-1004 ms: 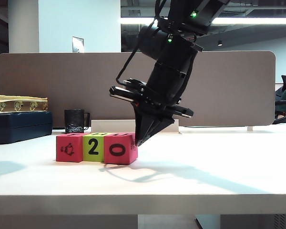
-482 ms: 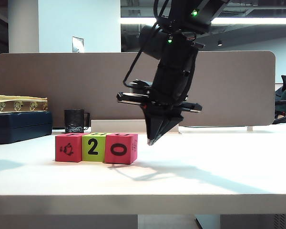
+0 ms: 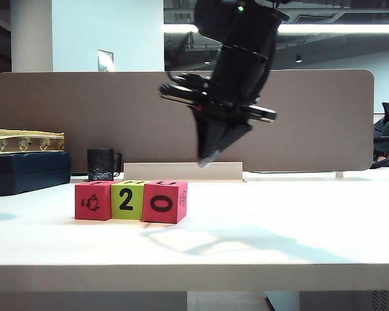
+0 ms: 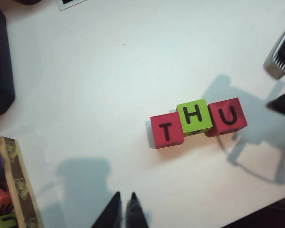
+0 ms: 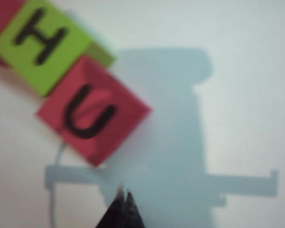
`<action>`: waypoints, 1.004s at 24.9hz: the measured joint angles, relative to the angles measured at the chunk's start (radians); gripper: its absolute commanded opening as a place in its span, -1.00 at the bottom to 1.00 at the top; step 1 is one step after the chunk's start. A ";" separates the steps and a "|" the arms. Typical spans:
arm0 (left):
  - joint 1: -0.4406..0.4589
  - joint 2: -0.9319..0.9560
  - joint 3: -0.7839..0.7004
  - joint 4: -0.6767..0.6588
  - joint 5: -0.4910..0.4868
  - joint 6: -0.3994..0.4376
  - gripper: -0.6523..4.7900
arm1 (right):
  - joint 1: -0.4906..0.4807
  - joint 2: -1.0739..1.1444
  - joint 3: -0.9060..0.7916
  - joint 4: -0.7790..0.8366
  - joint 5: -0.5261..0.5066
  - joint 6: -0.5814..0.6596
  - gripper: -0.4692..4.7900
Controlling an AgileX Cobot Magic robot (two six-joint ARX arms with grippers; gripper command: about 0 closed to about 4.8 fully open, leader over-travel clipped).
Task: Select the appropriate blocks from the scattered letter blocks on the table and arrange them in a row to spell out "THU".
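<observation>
- 3 blocks sit touching in a row on the table, tops reading t, h, u: red t block, green h block, red u block.
- behind them stand a black mug, a beige divider and a dark case carrying a patterned box.
- right gripper hangs above the table just right of the row, clenched, empty.
- left gripper is clenched, empty, well apart from the blocks; unseen in the exterior view.
- right wrist view is blurred; t block cut off there.
</observation>
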 measured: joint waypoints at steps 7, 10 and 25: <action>-0.005 0.000 0.000 0.000 0.048 0.000 -0.70 | 0.096 0.029 -0.001 0.023 -0.012 0.000 -0.83; -0.002 0.000 0.000 -0.002 0.074 0.000 -0.70 | 0.117 0.046 0.000 0.047 -0.009 0.000 -0.83; -0.004 0.000 0.000 -0.016 0.084 0.000 -0.70 | 0.119 0.132 -0.002 0.114 0.036 0.000 -0.83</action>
